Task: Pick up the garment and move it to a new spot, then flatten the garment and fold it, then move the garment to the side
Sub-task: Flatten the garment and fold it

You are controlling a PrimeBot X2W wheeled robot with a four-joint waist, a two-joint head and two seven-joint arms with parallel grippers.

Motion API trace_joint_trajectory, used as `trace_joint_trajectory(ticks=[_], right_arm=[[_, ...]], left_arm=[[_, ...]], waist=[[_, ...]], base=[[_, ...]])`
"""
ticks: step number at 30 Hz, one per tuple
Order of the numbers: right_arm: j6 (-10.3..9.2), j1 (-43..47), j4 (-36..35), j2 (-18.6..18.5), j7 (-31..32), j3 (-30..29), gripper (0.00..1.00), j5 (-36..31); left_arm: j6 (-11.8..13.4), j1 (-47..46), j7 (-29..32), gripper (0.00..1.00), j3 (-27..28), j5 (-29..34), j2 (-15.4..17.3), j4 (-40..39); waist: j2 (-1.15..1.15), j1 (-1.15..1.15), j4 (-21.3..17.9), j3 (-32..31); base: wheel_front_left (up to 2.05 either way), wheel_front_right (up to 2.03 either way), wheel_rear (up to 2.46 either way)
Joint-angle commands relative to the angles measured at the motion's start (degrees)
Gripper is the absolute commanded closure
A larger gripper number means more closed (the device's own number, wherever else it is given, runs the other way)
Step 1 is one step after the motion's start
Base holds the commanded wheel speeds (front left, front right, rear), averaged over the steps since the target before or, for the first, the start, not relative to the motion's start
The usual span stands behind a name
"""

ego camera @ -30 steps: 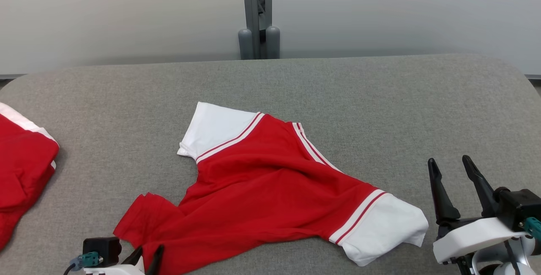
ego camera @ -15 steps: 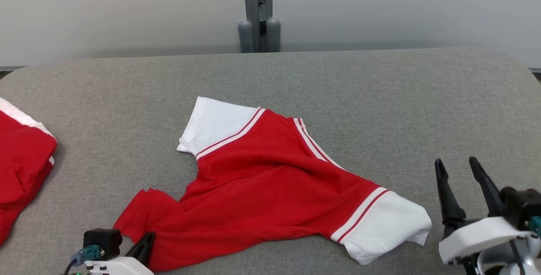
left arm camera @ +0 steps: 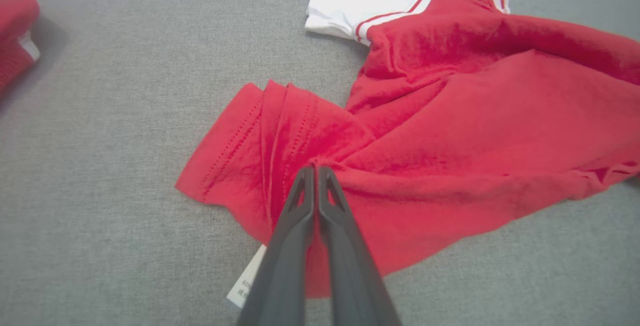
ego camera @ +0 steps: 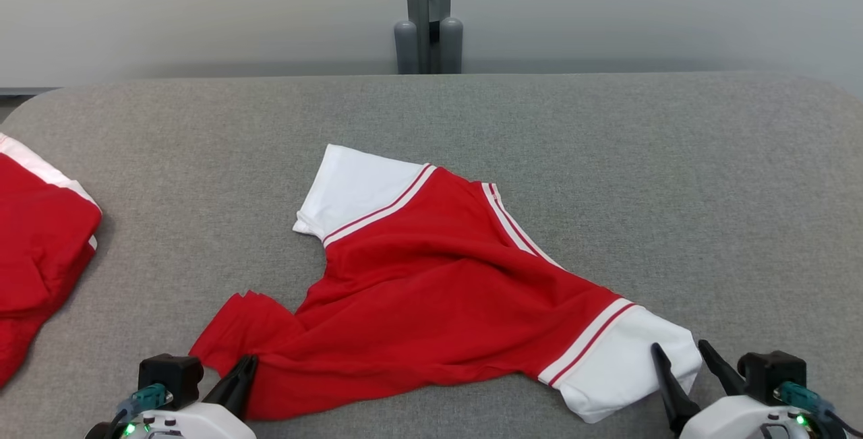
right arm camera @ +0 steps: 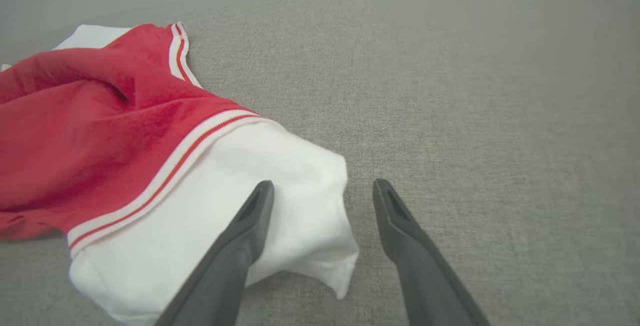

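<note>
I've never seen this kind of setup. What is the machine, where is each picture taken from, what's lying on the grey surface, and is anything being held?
It is a two-armed robot; each arm ends in a claw with two dark fingers. The wide picture looks down from a camera on its head; the other two come from wrist cameras, looking along each claw's fingers. On the grey padded table lies a crumpled red shirt with white sleeves; a second red garment sits at the left. The left claw is pinched shut on the shirt's red cloth. The right claw is open, straddling the edge of a white sleeve, gripping nothing yet.
</note>
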Motion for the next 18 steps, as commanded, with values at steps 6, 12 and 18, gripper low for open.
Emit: trace_joint_trajectory(ticks=[6, 12, 18], right_arm=[[0.1, -3.9, 6.31, -0.78, -1.7, 2.45, 0.42, 2.33], [0.1, -3.7, 5.89, -1.57, -3.98, 2.23, 1.0, 4.33], [0.1, -3.38, -2.86, -2.35, -5.59, 1.34, 1.0, 4.75]], left_arm=[[0.42, -1.01, -0.12, 1.0, -0.28, 0.71, 0.05, -0.78], [1.4, -1.43, -2.28, 1.0, 0.94, 1.44, 0.19, -2.28], [3.75, -2.81, -4.99, 1.0, 3.56, 3.09, 1.86, -6.37]], waist=[[0.0, 0.0, 1.01, 0.33], [0.0, 0.0, 1.68, -0.32], [0.0, 0.0, 0.56, -1.23]], base=[[0.0, 0.0, 0.0], [0.0, 0.0, 0.0], [0.0, 0.0, 0.0]])
